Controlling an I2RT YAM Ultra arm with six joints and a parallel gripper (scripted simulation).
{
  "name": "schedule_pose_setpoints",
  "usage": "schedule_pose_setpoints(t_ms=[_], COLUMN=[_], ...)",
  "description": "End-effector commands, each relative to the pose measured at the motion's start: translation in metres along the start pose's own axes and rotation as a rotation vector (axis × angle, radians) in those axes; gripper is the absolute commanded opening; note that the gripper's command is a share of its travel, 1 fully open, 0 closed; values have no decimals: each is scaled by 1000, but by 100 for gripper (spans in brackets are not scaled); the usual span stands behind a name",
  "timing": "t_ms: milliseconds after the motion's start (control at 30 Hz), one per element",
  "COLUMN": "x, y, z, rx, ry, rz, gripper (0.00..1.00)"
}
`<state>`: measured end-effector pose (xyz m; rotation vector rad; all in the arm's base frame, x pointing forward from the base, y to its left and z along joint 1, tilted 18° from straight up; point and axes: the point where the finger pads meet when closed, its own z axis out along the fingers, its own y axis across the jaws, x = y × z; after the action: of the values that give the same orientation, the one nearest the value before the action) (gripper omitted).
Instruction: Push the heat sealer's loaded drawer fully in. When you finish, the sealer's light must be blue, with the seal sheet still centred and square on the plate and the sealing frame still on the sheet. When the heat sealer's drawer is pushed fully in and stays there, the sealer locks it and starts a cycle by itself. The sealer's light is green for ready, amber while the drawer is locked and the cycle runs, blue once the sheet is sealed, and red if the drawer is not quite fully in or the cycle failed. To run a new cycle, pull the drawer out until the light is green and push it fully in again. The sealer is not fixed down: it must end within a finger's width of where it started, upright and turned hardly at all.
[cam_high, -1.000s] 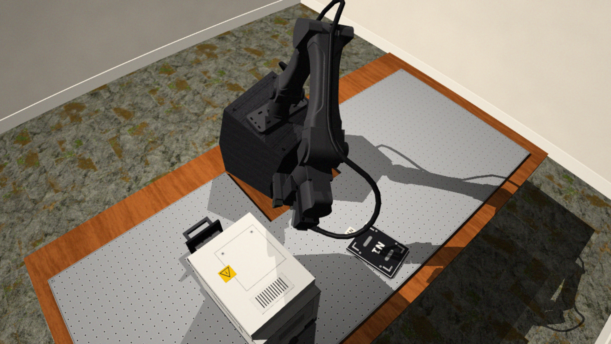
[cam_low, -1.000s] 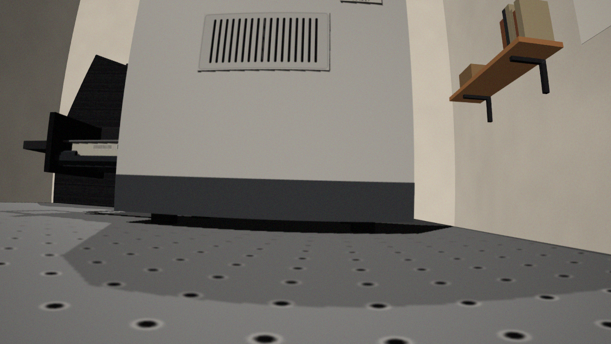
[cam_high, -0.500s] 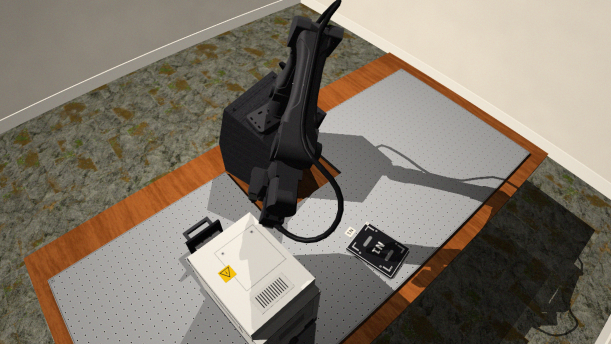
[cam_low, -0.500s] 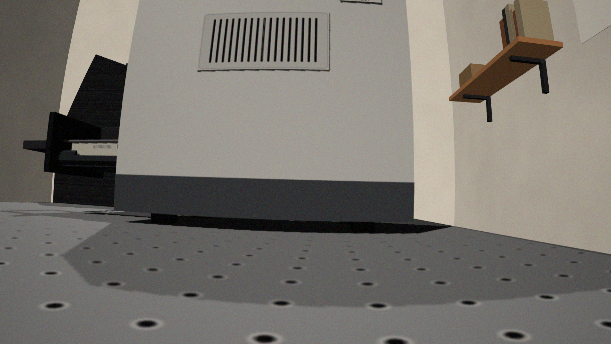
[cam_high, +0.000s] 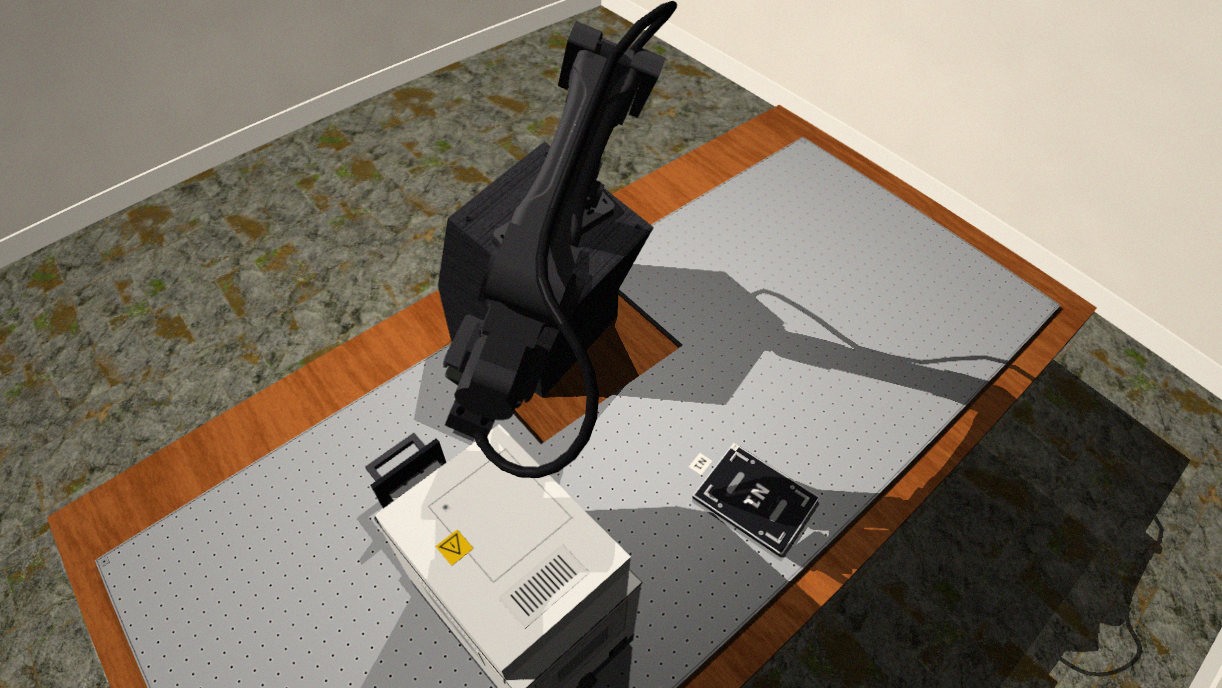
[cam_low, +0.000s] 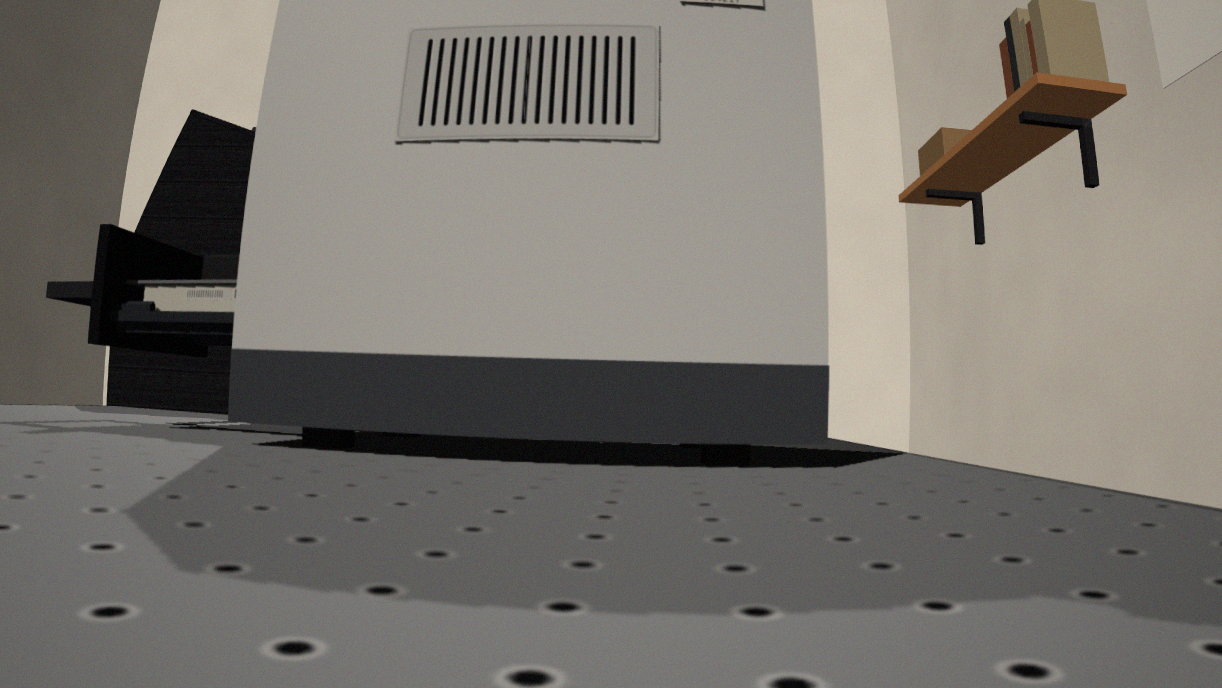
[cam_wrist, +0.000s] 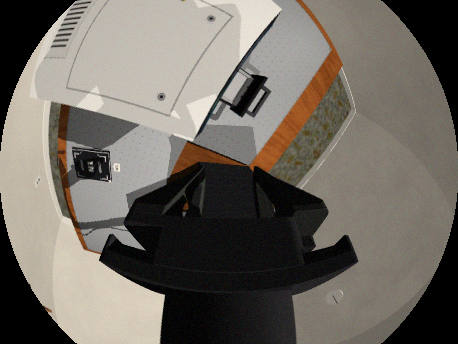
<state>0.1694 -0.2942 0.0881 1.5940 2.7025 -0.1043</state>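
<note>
The white heat sealer (cam_high: 513, 491) (cam_low: 530, 256) (cam_wrist: 135, 55) stands upright on the grey perforated board. Its dark drawer (cam_high: 410, 472) (cam_low: 103, 286) (cam_wrist: 248, 96) sticks out of the front, with a gap between the drawer's front panel and the body. A pale surface shows in this gap in the wrist view; I cannot tell sheet from frame there. The loop handle (cam_high: 398, 458) (cam_low: 68, 290) (cam_wrist: 259, 103) points away from the sealer. My gripper (cam_wrist: 229, 172) is partly open and empty, high up near the sealer's front corner, touching nothing. The sealer's light is not in view.
A black plate marked N1 (cam_high: 756, 502) (cam_wrist: 91, 165) lies on the board beside the sealer, with a small white label (cam_high: 700, 464) (cam_wrist: 116, 167) near it. The black robot base block (cam_high: 474, 243) stands behind. A wall shelf (cam_low: 1009, 136) is in the background.
</note>
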Motion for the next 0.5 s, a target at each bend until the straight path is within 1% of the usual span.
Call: schedule_pose_setpoints(t_ms=[0, 100, 133, 200, 267, 300, 333, 400, 467], x=[-4, -4, -3, -2, -1, -1, 0, 0, 2], y=[-16, -28, -32, -40, -48, -52, -56, -56, -64], z=[-10, -13, -6, -6, -6, -10, -6, -6, -6], rx=[-15, -15, -20, -28, -29, -28, -34, -34, -43], ry=[-6, -15, 11, 20, 18, 6, 24, 24, 32], rz=[58, 48, 80, 148, 134, 134, 178, 178, 235], gripper=[45, 45, 45, 45, 45, 45, 45, 45, 45])
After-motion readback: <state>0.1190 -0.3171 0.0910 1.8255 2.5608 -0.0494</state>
